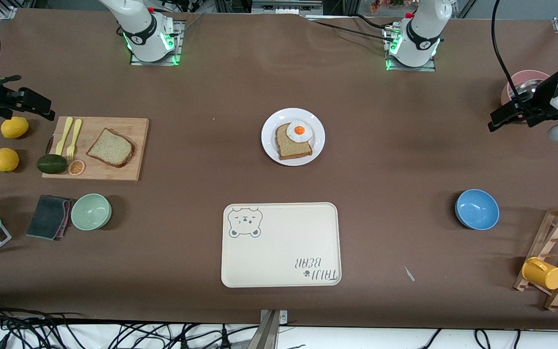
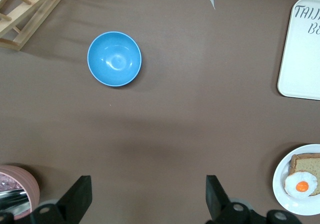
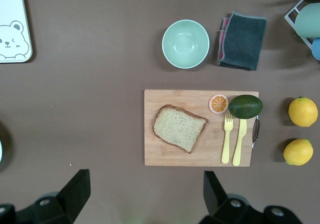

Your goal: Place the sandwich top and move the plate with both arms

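The sandwich top (image 1: 110, 147) lies flat on a wooden cutting board (image 1: 129, 169) toward the right arm's end of the table; it also shows in the right wrist view (image 3: 179, 128). The white plate (image 1: 271, 145) sits mid-table and holds a smaller bread slice (image 1: 294, 145) with a fried egg (image 1: 300, 130) on it; the plate's edge shows in the left wrist view (image 2: 280, 184). My right gripper (image 1: 41, 109) is open and empty, high over the table beside the board (image 3: 145, 191). My left gripper (image 1: 499, 118) is open and empty, up by a pink bowl (image 2: 147, 194).
A cream bear tray (image 1: 281, 245) lies nearer the camera than the plate. A blue bowl (image 1: 476, 209), a wooden rack (image 1: 557, 257) and the pink bowl (image 1: 526, 82) are at the left arm's end. A green bowl (image 1: 91, 211), cloth (image 1: 49, 216) and lemons (image 1: 14, 127) surround the board; the avocado lies on its corner.
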### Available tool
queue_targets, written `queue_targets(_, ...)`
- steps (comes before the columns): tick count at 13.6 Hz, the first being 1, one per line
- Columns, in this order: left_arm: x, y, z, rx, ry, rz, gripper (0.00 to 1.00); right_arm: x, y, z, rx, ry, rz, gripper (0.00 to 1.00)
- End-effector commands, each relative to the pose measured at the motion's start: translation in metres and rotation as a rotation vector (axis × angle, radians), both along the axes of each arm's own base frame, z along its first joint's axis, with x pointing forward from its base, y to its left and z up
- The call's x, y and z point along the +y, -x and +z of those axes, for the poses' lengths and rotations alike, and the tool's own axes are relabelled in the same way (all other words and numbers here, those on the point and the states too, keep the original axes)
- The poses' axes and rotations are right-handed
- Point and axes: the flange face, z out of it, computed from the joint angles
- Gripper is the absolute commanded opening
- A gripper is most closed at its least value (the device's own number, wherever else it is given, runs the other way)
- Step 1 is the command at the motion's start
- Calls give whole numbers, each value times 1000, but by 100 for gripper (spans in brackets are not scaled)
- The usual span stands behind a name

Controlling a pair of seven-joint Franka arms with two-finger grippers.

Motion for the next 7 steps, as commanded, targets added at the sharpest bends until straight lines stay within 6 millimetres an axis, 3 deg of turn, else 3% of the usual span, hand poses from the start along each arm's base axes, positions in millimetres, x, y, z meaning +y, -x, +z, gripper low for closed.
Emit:
queue_targets(1, 0, -3, 6, -5, -8, -17, 100, 0, 2, 8, -1, 0, -7, 100)
queue_targets(7, -1, -3, 6, -7, -8, -18, 100, 0, 1, 8, -9, -2, 3, 100)
